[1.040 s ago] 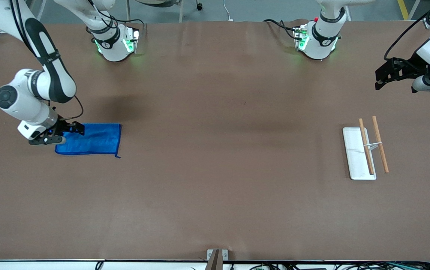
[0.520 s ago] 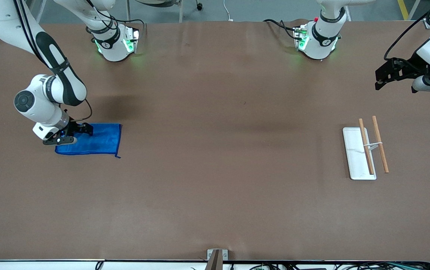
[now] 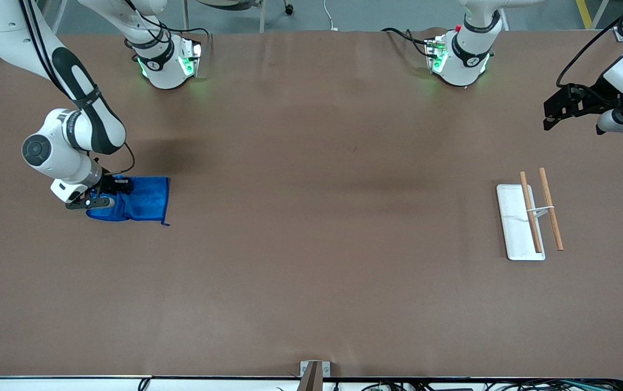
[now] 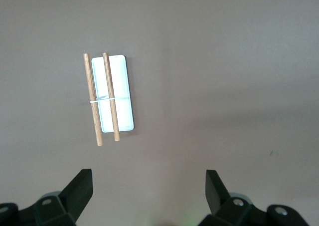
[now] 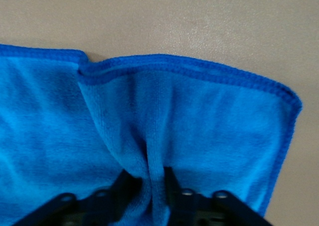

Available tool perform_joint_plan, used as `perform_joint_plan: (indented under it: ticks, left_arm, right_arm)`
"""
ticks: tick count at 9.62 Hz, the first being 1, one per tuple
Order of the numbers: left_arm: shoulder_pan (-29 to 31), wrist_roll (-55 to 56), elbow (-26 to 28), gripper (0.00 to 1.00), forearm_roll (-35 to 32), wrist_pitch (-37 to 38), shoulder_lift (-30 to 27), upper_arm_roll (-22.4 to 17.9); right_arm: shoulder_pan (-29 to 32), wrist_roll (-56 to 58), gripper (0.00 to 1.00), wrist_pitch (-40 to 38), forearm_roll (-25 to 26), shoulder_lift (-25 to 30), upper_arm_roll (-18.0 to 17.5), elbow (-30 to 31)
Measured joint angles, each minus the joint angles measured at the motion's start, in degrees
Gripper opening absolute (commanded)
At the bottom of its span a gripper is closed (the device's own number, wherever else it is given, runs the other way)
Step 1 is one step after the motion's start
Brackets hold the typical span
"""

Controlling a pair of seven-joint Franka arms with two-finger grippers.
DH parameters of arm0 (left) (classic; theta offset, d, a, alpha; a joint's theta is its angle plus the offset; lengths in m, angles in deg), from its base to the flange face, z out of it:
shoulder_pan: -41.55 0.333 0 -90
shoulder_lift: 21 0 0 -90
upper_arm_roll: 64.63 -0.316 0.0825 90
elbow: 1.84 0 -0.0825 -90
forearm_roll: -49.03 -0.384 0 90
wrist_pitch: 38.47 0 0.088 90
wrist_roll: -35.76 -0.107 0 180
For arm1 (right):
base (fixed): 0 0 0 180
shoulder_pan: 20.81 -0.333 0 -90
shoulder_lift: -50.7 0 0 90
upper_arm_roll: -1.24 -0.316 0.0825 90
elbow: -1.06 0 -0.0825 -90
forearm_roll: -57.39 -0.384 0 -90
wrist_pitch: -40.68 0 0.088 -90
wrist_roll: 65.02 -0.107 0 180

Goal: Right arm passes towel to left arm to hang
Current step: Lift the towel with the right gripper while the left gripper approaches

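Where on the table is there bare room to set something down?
The wide brown middle between the blue towel and the white rack is bare. It is crowded at the towel, where the right gripper pinches it; the left gripper waits above the rack's end.

No text, label, brand name, number or sign could be read anywhere in these views. The only marks were small light emblems on the dark collars of the two arm bases [image 3: 155,64] [image 3: 471,61] at the top of the counter [image 3: 311,271], and they were too small to make out as letters or figures. The towel [image 3: 143,201], the white tray [image 3: 515,228] with its wooden rods and the counter surface bore no legible printing.
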Motion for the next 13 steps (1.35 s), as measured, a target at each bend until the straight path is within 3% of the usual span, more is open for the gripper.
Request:
perform_joint_plan:
  ticks: [2,4,7,8,10,11,13]
  left_arm:
    - [0.00,-0.01,0.00,1.00,0.00,0.00,0.00,0.00]
    - [0.00,-0.03,0.00,1.00,0.00,0.00,0.02,0.01]
    - [0.22,-0.05,-0.01,1.00,3.34,-0.04,0.33,-0.02]
    - [0.42,-0.05,0.06,1.00,5.98,-0.52,1.02,-0.06]
    - [1.00,-0.05,0.60,1.00,14.55,-5.27,5.63,-0.13]
    - [1.62,-0.15,0.96,1.00,21.13,-8.39,9.07,-0.19]
    - [2.84,-4.44,1.38,1.00,37.51,-12.46,16.05,-0.25]
  right_arm:
    - [-0.28,-1.23,0.00,-5.19,0.00,0.76,-0.13,-1.82]
    - [-1.67,-3.36,0.00,-15.94,0.00,3.00,-0.34,-7.06]
    - [-5.96,-7.58,0.00,-39.67,-0.04,6.73,-1.00,-23.11]
    - [-7.77,-9.41,0.00,-43.86,-0.15,7.10,-2.06,-27.61]
    - [-9.57,-15.56,0.00,-44.39,-1.20,7.08,-8.84,-31.35]
    - [-10.12,-19.15,0.00,-41.95,-4.48,6.85,-12.87,-32.09]
    - [-11.90,-21.65,0.00,-34.87,-17.62,6.22,-17.58,-32.89]
